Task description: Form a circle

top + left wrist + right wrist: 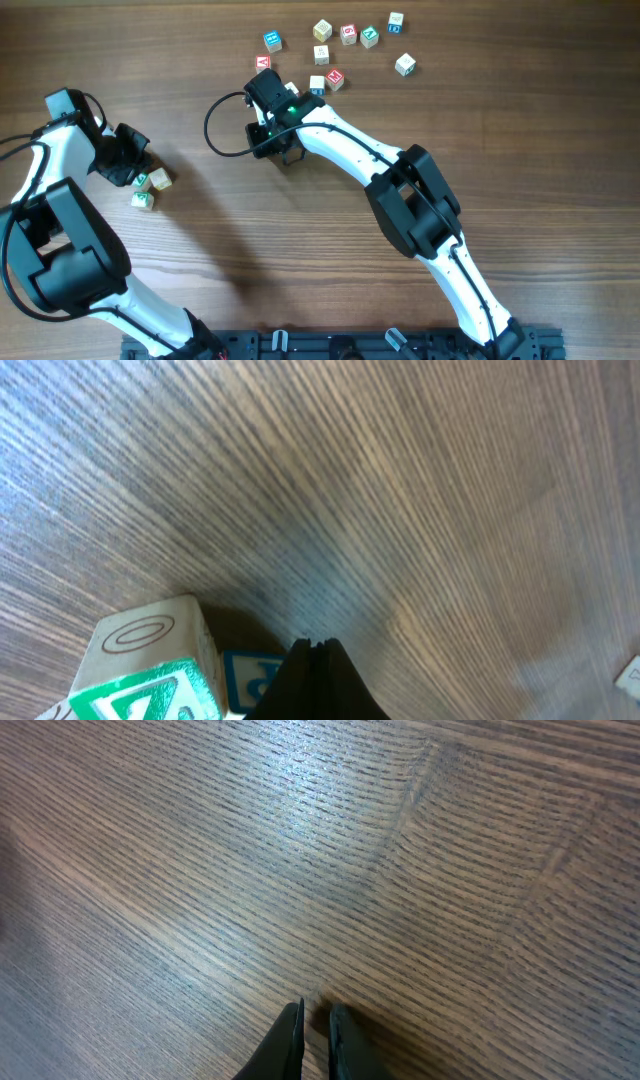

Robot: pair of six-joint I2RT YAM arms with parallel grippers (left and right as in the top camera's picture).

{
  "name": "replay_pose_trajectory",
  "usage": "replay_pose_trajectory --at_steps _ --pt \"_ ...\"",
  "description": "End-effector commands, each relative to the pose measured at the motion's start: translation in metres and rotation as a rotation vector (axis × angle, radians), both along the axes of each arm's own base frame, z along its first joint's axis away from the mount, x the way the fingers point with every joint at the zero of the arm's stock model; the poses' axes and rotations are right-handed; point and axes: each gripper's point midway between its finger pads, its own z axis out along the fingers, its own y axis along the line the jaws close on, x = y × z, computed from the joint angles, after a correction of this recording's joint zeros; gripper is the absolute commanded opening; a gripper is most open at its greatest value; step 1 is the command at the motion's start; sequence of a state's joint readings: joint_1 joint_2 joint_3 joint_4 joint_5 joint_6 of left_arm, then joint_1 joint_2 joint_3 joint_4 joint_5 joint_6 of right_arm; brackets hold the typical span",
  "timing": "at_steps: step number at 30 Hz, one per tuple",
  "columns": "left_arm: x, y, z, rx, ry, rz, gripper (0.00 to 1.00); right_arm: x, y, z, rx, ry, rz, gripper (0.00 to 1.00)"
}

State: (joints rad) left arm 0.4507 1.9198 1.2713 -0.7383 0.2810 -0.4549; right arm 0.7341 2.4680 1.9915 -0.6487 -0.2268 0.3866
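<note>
From overhead: far left on the wooden table, the circle, only a tight cluster of three pale letter cubes. Two side by side, the third just below the left one, making a short bent corner with no clear long axis; greenish faces up on the two left cubes. Just up-left of it, the black head of the left arm, overhanging the cluster's edge. Well apart, top centre, a loose scatter of letter cubes. Over its near-left edge, the head of the right arm, half hiding one cube, a black cable loop beside it. From the left wrist: left fingers clenched tip to tip, holding nothing. Just left of them an oval-marked cube with a green-edged top, a blue-lettered cube tucked between. From the right wrist: right fingers all but closed, a thin slit between, empty, above plain wood grain.
</note>
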Motion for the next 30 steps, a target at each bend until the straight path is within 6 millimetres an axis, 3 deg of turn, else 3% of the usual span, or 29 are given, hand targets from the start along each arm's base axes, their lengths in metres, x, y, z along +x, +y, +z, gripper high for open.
replay_pose_trajectory --at_steps 1,30 --pt "-0.004 0.001 -0.003 0.005 0.03 0.001 0.04 0.003 -0.014 -0.013 -0.071 -0.019 -0.011 0.12" --pt "-0.015 -0.001 -0.005 -0.001 0.076 0.003 0.04 0.003 -0.014 -0.013 -0.071 -0.018 -0.011 0.12"
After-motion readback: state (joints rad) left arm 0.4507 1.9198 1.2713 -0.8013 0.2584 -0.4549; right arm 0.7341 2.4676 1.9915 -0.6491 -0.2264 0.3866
